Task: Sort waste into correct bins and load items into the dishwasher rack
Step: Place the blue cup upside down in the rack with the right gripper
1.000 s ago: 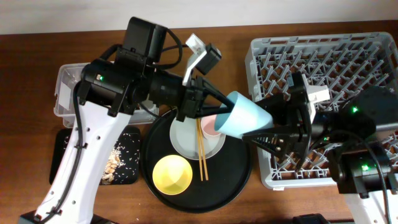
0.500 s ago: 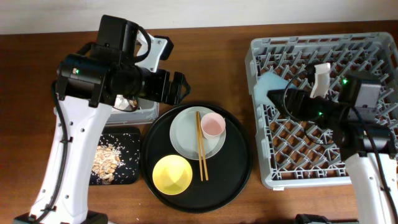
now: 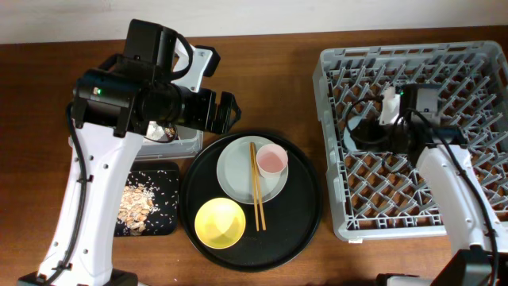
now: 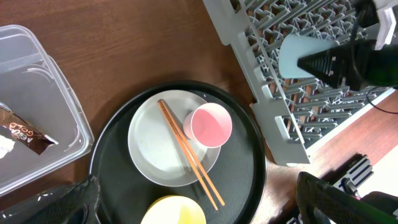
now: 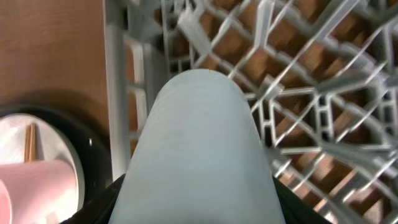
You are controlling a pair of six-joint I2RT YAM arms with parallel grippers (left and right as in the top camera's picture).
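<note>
Two pincers are seen above a brown wooden table (image 3: 262,56). The right pincer (image 5: 199,186) is closed on a small light-blue cup (image 4: 301,56), which is gripped from both sides and held on its side over a large square grey plastic rack (image 3: 476,63) with upright pegs. The cup is held close to the rack wall that faces a large round black tray (image 3: 305,230); whether it touches the pegs cannot be told.

The left pincer (image 3: 228,111) is spread wide and nothing is held in it. It is poised above the table, between a clear rectangular plastic tub (image 4: 68,112) and the round tray. Inside the tub a small shiny gold-brown wrapper (image 4: 22,132) is seen, with a crumpled white paper tissue (image 4: 4,147) just beside it.

On the round tray a pale grey-green round plate (image 3: 234,171) is set. On the plate a small pink cup (image 3: 271,160) stands upright, just beside a pair of thin wooden chopsticks (image 3: 258,199) whose near ends reach out over the tray. A yellow bowl (image 3: 220,222) is placed on the same tray, near the plate. Beside the round tray a shallow black rectangular tray (image 3: 168,222) is set, with loose tan-brown food scraps (image 3: 135,206) scattered in it.
</note>
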